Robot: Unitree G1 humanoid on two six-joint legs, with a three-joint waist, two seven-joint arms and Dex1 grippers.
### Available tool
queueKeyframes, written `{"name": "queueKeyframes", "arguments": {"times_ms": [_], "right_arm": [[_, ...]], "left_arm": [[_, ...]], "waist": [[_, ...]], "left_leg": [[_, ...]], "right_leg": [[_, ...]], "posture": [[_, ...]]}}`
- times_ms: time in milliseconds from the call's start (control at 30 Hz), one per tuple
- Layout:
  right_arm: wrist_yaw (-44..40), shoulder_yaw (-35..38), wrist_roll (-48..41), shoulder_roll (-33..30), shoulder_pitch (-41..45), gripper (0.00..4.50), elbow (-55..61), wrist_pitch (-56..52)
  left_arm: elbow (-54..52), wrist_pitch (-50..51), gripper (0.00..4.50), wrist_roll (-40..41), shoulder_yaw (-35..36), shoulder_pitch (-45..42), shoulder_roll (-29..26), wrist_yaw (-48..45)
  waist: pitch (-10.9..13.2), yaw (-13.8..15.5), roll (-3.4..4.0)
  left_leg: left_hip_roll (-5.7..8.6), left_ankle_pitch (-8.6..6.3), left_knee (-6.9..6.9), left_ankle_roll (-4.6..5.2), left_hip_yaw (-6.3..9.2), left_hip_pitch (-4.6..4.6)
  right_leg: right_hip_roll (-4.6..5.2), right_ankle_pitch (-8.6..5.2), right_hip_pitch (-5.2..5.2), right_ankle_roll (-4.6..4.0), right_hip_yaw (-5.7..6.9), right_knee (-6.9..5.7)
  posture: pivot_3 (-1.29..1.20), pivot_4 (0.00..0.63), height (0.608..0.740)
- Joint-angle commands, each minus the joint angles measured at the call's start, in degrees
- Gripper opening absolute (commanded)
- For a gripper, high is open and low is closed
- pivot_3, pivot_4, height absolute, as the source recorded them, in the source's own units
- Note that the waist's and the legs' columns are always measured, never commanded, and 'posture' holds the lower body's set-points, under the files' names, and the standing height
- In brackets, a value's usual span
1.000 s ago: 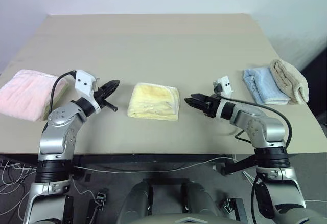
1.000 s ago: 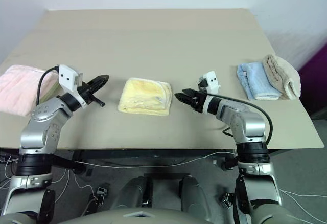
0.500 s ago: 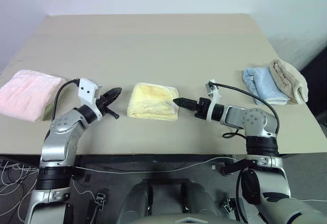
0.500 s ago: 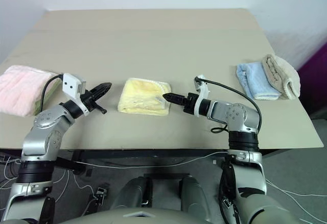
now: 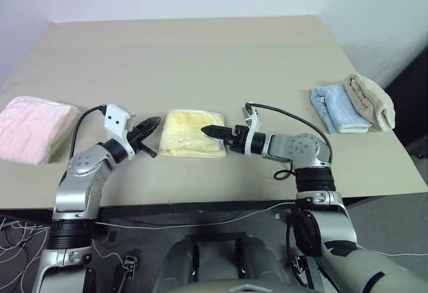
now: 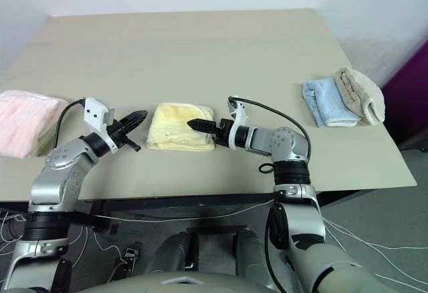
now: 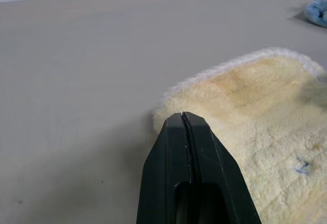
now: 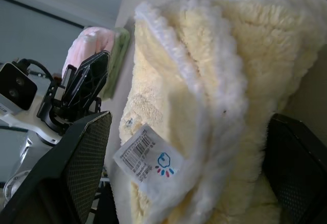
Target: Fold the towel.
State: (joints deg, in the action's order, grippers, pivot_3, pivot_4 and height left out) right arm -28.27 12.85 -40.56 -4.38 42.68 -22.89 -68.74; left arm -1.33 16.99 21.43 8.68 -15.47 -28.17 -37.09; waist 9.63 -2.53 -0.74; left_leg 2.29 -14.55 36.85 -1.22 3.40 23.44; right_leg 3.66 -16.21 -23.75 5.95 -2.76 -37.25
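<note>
The pale yellow towel point(image 5: 190, 132) lies folded into a small thick pad near the table's front edge. My left gripper point(image 5: 152, 124) is shut and empty, its tip point(image 7: 184, 119) just short of the towel's left edge point(image 7: 255, 106). My right gripper point(image 5: 208, 132) reaches in from the right and stands open. In the right wrist view its two fingers point(image 8: 76, 168) straddle the towel's layered right edge, where a small white label point(image 8: 148, 155) shows. From these frames I cannot tell whether the fingers touch the cloth.
A folded pink towel point(image 5: 33, 127) lies at the table's left edge. Folded light blue point(image 5: 331, 109) and beige point(image 5: 369, 100) towels lie side by side at the right. The tan table point(image 5: 200, 52) stretches bare behind the yellow towel.
My right gripper has swung left, rolled onto its side, opened wider and reached the towel's right edge. The left gripper has stayed shut and almost still.
</note>
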Motion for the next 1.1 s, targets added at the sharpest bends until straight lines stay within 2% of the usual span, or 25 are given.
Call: {"name": "queueKeyframes", "arguments": {"times_ms": [33,433,667,800,1100], "right_arm": [[0.76,0.77,-0.5,1.0,1.07,3.92,-1.28,-0.11],[3.48,6.36,-4.52,2.13,-0.7,0.02,2.31,-1.39],[9.21,15.0,-9.78,0.57,-0.65,0.02,9.17,-0.28],[15.42,24.78,-14.78,-5.39,1.67,0.02,12.72,2.31],[27.54,36.78,-16.77,-19.03,5.39,0.02,11.72,13.11]], "left_arm": [[-3.1,-1.02,0.0,0.03,0.52,0.23,-0.07,0.27],[-3.24,-1.04,0.0,-0.05,-0.19,-0.1,0.86,0.29],[-3.36,-1.09,0.0,-0.1,-0.68,-0.2,1.22,0.33],[-3.02,-1.32,0.0,-0.16,-1.38,-0.2,1.87,0.22],[-1.05,-1.52,0.0,-0.75,-4.54,-1.77,4.43,-0.84]], "waist": [[0.0,-0.02,0.0],[0.0,0.06,0.0],[0.01,0.31,0.02],[0.03,0.97,0.03],[0.04,1.66,0.04]], "left_leg": [[0.0,0.0,0.0,0.0,0.0,0.0],[0.01,0.0,0.0,0.0,0.0,0.04],[0.03,0.0,0.0,0.0,0.0,0.06],[0.08,0.0,0.02,0.0,0.0,0.08],[0.08,0.0,0.03,0.02,-0.07,0.1]], "right_leg": [[0.0,0.0,-0.01,0.0,0.0,0.0],[0.01,0.0,-0.01,0.0,0.0,0.0],[0.04,0.0,-0.02,0.0,0.01,0.01],[0.09,0.0,-0.01,0.0,0.01,0.02],[0.08,0.0,0.0,0.01,-0.02,0.03]], "posture": [[0.0,0.15,0.74],[0.0,0.15,0.74],[0.0,0.15,0.74],[0.0,0.15,0.74],[0.0,0.15,0.74]]}}
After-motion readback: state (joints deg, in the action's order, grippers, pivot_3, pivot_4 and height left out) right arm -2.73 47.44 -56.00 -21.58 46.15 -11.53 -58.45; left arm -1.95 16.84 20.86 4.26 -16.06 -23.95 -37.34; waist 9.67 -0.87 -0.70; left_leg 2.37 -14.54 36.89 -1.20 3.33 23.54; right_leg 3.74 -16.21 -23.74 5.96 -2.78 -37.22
